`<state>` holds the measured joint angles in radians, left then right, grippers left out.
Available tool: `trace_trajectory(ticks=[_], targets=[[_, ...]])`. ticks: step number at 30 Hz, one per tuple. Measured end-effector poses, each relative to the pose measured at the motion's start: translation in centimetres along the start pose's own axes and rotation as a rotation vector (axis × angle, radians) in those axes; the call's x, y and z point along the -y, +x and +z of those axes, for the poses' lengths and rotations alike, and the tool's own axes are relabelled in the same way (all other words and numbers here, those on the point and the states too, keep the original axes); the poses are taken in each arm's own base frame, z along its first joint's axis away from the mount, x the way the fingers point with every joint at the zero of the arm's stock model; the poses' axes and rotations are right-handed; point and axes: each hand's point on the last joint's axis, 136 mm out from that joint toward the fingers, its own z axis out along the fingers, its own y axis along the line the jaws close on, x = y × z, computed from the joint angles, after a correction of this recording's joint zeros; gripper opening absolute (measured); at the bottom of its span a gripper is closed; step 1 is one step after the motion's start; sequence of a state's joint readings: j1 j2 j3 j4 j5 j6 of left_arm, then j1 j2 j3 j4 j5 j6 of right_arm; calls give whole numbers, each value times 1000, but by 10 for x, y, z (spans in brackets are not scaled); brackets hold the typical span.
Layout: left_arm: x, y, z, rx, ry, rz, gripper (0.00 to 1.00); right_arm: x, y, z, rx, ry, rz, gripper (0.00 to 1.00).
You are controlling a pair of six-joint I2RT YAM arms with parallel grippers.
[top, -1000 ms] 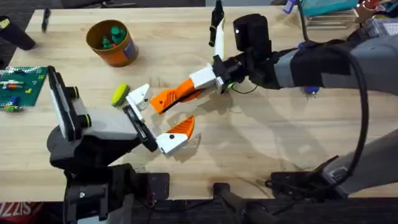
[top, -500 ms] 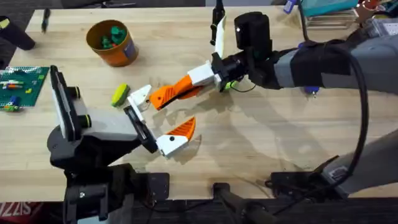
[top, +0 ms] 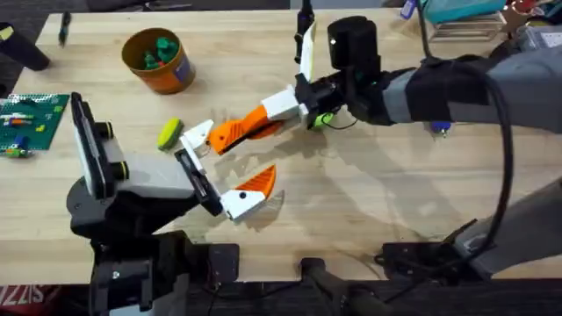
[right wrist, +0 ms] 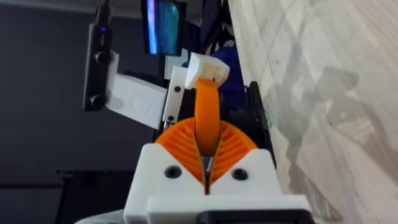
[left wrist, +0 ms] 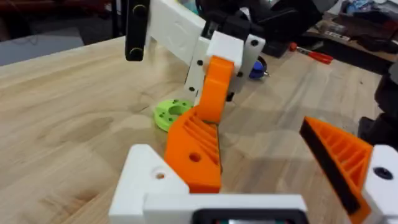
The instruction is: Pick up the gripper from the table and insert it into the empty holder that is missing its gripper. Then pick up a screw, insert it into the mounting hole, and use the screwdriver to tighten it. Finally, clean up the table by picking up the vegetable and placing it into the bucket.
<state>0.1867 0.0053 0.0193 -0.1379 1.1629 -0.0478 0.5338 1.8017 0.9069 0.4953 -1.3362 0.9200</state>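
The right gripper [top: 255, 125] pinches the orange gripper [top: 230, 136] against the white holder [top: 197, 135]. The left gripper [top: 215, 167] stands spread. No writing reads clearly near the holder.

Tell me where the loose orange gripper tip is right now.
Overhead, the gripper sits left of the table's centre, pinched in the right gripper and pressed against the holder on the left arm, beside the vegetable.

Illumination: bright, even, from above — soft shadows fall on the counter [top: 351, 202] below the right arm [top: 439, 92]. Overhead view: sharp centrally. Left wrist view: foreground white parts soft, background blurred. Right wrist view: dim backdrop — counter grain pale with mild glare.
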Motion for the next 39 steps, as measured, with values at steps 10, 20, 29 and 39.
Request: trace_trajectory(ticks=[10, 20, 29, 39], targets=[[-7, -1, -1, 4, -39, -3, 986, 0, -7, 9, -28, -13, -6, 18], [-7, -1, -1, 4, -38, -18, 985, 8, -8, 10, -42, -19, 43, 18], [-5, 0, -1, 3, -30, -29, 986, 12, -8, 12, -60, -33, 52, 18], [-1, 0, -1, 0, -3, -39, 987, 13, -10, 18, -47, -15, 99, 17]])
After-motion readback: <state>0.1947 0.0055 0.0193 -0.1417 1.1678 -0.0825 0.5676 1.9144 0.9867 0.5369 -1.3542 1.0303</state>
